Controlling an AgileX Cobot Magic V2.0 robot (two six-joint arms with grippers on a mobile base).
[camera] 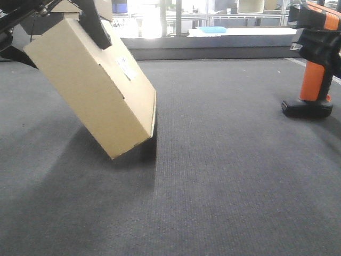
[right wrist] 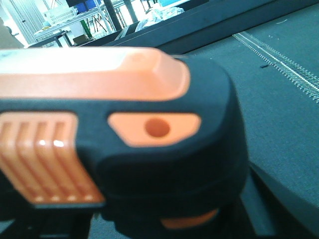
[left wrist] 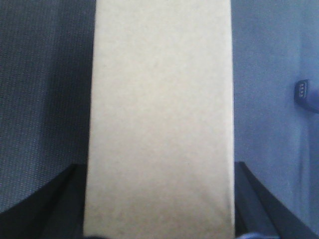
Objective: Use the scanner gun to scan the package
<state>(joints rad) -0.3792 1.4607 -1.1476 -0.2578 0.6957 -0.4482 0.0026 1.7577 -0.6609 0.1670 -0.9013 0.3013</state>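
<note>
Clamping the tan flat cardboard box (camera: 90, 90) in the left tool (camera: 56, 37), holding it tilted, corner-down by the grey desk (camera: 224, 176) — presenting its white label (camera: 127, 68) rightward, toward the black-and-orange pistol-shaped scanner gun (camera: 311, 80) — gripping that by the handle in the right tool (camera: 319, 45).

scanner gun (right wrist: 124, 144) fills the frame, very close, soft in focus; black head with an orange stripe (right wrist: 99, 74) along the top; orange ribbed panel (right wrist: 45, 159) at left; orange inset (right wrist: 154, 128) with a round hole at mid-side; dark grey textured counter (right wrist: 284, 114) behind it; pale dotted seam (right wrist: 281, 59) runs diagonally at upper right; metal shelving (right wrist: 75, 27) with blue bins (right wrist: 89, 6) far behind, blurred
</note>
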